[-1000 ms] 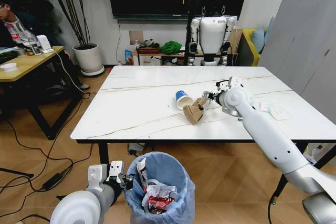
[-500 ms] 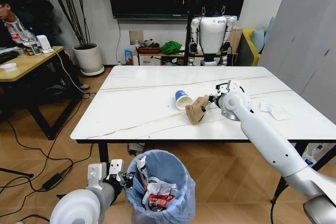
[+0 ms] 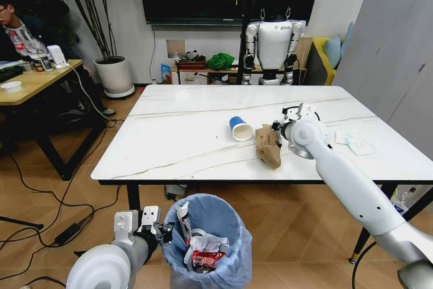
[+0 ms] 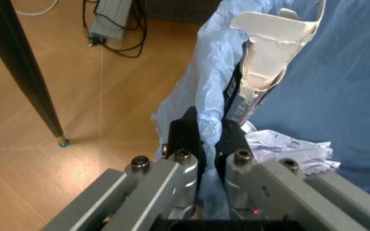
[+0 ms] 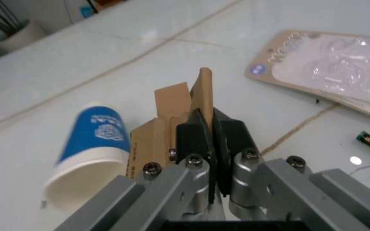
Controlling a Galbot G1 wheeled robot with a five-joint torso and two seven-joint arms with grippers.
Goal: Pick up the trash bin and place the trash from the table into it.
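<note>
The trash bin (image 3: pixel 207 243), lined with a crinkled light-blue bag (image 4: pixel 339 72), stands on the floor in front of the table (image 3: pixel 169 147) and holds crumpled paper and wrappers. My left gripper (image 3: pixel 160 232) (image 4: pixel 209 134) is shut on the bin's bag rim. My right gripper (image 3: pixel 278 128) (image 5: pixel 204 122) is shut on a flap of the torn brown cardboard box (image 3: pixel 268 147) (image 5: pixel 172 103), which hangs tilted just above the tabletop. A blue paper cup (image 3: pixel 239 128) (image 5: pixel 90 156) lies on its side to the left of the box, apart from it.
White paper packets (image 3: pixel 354 144) lie near the table's right edge, and a blister pack (image 5: pixel 329 65) lies beyond the box. A wooden desk (image 3: pixel 30 82) stands at the left, a potted plant (image 3: pixel 114 72) and a parked humanoid robot (image 3: pixel 273 42) behind the table.
My right gripper has pulled the cardboard box to the right, away from the blue cup, and the box now hangs more upright. The left gripper and the bin have not moved.
</note>
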